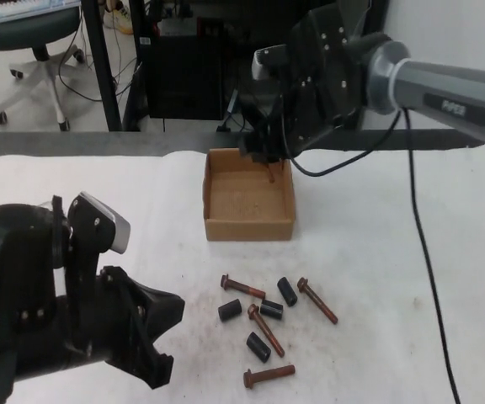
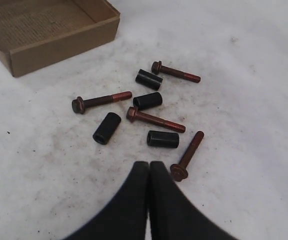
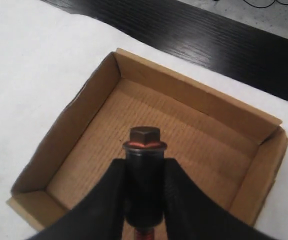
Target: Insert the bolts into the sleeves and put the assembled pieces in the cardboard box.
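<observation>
My right gripper [image 3: 145, 167] is shut on a black sleeve with a copper bolt [image 3: 145, 138] through it, held upright above the open cardboard box [image 3: 71, 132]. In the high view this gripper [image 1: 269, 164] hangs over the box's [image 1: 249, 229] far edge. Several loose copper bolts [image 2: 155, 119] and black sleeves [image 2: 107, 128] lie scattered on the white bench in front of the box [image 2: 64, 47]. My left gripper [image 2: 149, 167] is shut with nothing in it and hovers well to the left of the bolts and sleeves. It sits low at the near left [image 1: 168, 366].
The bolts [image 1: 265, 329] and sleeves [image 1: 258, 346] lie in one cluster between the box and the bench's near edge. A black cable [image 1: 428, 261] trails from the right arm across the bench's right side. A dark strip runs behind the box.
</observation>
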Motion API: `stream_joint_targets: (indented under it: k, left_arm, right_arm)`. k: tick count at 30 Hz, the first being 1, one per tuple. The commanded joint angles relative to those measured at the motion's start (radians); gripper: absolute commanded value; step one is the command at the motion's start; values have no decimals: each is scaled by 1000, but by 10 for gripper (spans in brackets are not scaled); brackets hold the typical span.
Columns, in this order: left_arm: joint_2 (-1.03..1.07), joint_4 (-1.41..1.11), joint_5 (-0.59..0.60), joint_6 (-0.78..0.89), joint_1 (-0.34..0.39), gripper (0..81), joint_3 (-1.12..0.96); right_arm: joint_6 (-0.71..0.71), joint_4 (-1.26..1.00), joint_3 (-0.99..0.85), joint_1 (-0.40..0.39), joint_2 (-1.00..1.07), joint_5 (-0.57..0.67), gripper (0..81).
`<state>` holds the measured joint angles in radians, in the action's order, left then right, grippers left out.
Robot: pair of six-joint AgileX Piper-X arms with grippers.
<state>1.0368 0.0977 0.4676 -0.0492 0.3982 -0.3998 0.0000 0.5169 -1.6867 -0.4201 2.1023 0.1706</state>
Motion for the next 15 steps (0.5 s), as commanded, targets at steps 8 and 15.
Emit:
stream_joint_targets:
  k: [8, 15]
  left_arm:
    - [-13, 2, -3, 4, 4, 3, 0]
    - [-13, 2, -3, 4, 4, 3, 0]
  right_arm:
    - [-12, 20, -79, 0, 117, -31, 8]
    - [-12, -2, -80, 0, 141, -31, 8]
